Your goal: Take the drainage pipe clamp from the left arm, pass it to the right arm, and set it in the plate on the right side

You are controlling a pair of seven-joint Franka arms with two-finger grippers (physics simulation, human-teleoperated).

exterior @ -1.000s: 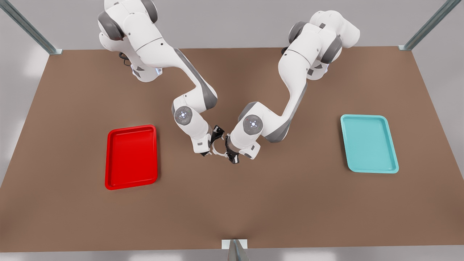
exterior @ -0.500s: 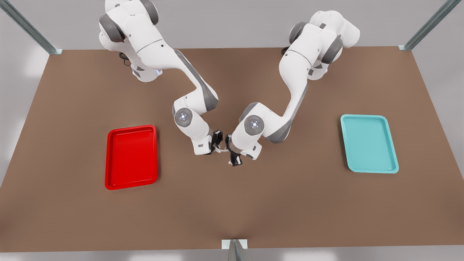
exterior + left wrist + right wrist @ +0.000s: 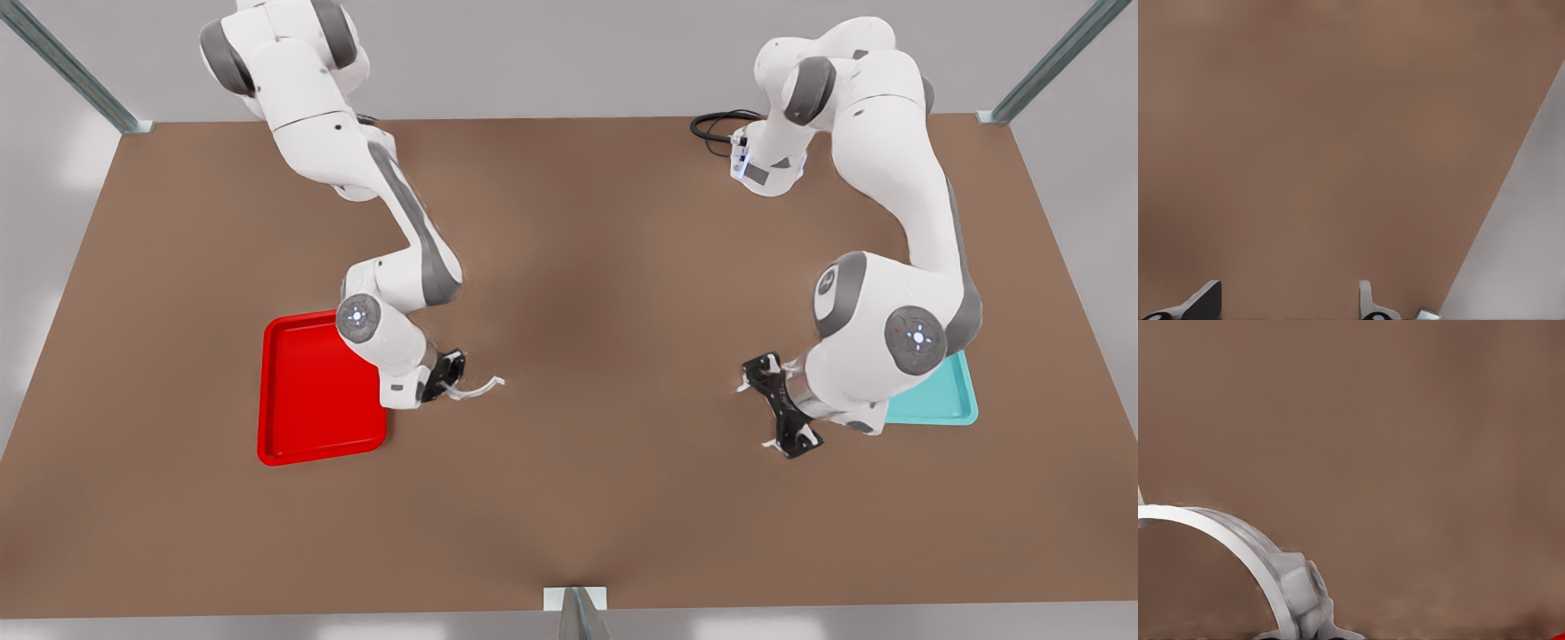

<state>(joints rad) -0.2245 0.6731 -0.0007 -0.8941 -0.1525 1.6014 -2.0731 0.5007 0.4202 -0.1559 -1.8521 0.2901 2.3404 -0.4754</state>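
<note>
The drainage pipe clamp (image 3: 477, 388), a thin white half-ring, hangs just above the table, and my right gripper (image 3: 450, 380) is shut on one end of it. That gripper is at the red plate's (image 3: 307, 427) near corner, on the front view's left, with the clamp jutting away from the plate. In the right wrist view the clamp (image 3: 1245, 543) arcs over bare brown table. My left gripper (image 3: 757, 413) is open and holds nothing, beside the teal tray on the front view's right. Its fingertips (image 3: 1205, 303) are spread wide over the table.
The teal tray (image 3: 947, 404) lies partly under the left arm's wrist. A black cable (image 3: 716, 124) coils near that arm's base. Metal frame posts stand at the table's far corners, and a bracket (image 3: 576, 604) sits at the near edge.
The two grippers met at the table's middle on the clamp. The left gripper has let go and swung toward the teal tray. The right gripper carried the clamp toward the red plate.
</note>
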